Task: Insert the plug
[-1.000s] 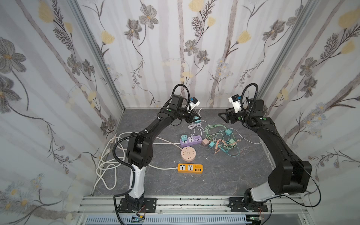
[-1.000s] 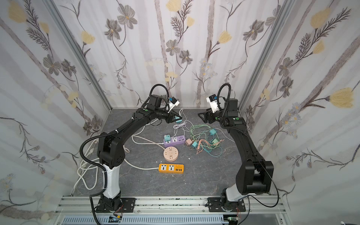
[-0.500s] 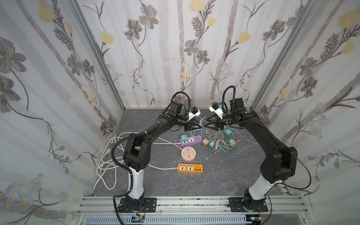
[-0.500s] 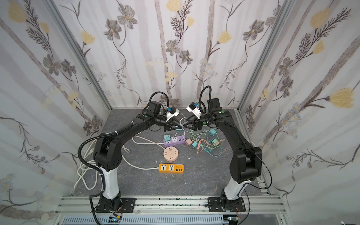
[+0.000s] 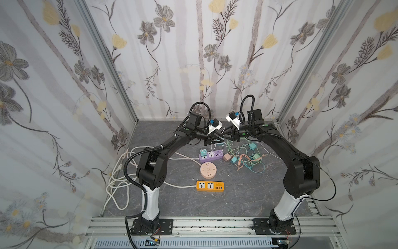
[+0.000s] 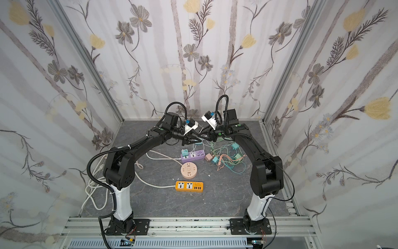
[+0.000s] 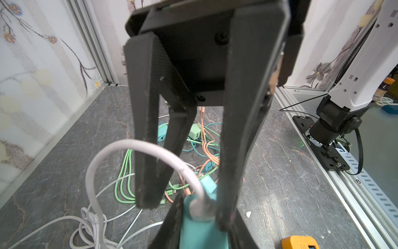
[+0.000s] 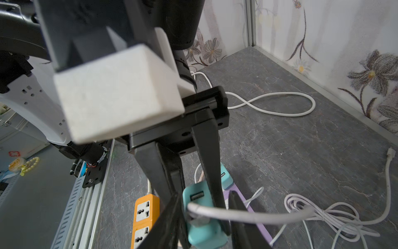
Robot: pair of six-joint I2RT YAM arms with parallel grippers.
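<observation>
The plug (image 7: 200, 232) is a teal block with a white cable (image 7: 112, 155) in its end. My left gripper (image 7: 204, 217) is shut on its sides and holds it above the back of the table. In both top views the left gripper (image 5: 217, 141) and right gripper (image 5: 224, 137) meet tip to tip over the plug (image 6: 200, 141). In the right wrist view my right gripper (image 8: 204, 193) straddles the plug (image 8: 202, 232) and the left fingers (image 8: 207, 155). Its jaws are narrowed; one finger touches the plug, while the other finger (image 7: 148, 189) stands apart.
Below lie a purple power strip (image 5: 212, 155) with a teal adapter (image 5: 203, 152) in it, a round pink socket (image 5: 208, 170) and an orange strip (image 5: 210, 186). A tangle of green and orange cables with small adapters (image 5: 245, 159) lies right of them. White cords (image 5: 116, 179) coil at the left.
My right arm has swung in from the right rear to the left gripper, and its jaws have narrowed around the plug. The left gripper has shifted slightly toward the middle, still holding the plug.
</observation>
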